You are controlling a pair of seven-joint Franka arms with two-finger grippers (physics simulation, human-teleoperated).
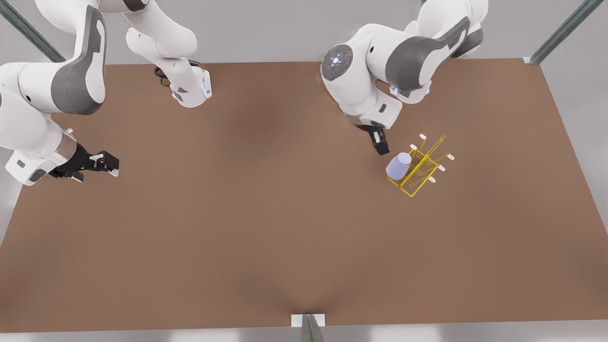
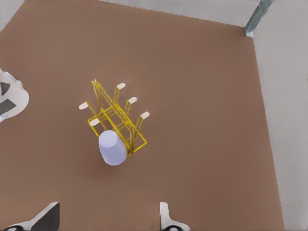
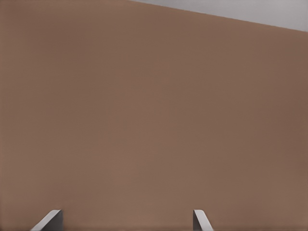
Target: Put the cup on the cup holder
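In the front view you see the cup (image 1: 398, 166) at right of centre, tilted on a prong of the yellow cup holder (image 1: 420, 167) on the brown counter (image 1: 266, 228), with the left gripper (image 1: 381, 145) just beside it, up and to its left, while the right gripper (image 1: 105, 164) waits at the frame's left edge with jaws parted. In the left wrist view you find the cup (image 2: 112, 147) at the holder's (image 2: 118, 118) near end, mid-frame, and the two fingertips (image 2: 166, 217) stand wide apart. In the right wrist view your fingertips (image 3: 199, 220) are wide over bare counter (image 3: 154, 115).
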